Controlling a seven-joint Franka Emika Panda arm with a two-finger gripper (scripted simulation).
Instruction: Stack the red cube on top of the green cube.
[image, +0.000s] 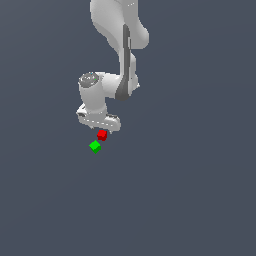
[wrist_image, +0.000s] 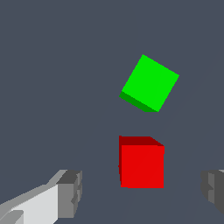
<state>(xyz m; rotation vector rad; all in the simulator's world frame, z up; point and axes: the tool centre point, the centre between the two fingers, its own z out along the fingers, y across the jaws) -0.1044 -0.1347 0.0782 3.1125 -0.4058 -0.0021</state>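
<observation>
Two small plain cubes sit close together on the grey desk (image: 200, 200), far from any edge: the bright-red solid cube (wrist_image: 142, 166) lies just beside the bright-green solid cube (wrist_image: 149, 83), not touching. White robot gripper (wrist_image: 140, 190) hangs spread wide, red cube between its fingers. Best now: centre, descend squarely, then close gently, avoiding the green one.

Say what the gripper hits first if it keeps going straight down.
Probably the red cube: it lies between the open fingers of the gripper. The green cube sits apart, off that line.
</observation>
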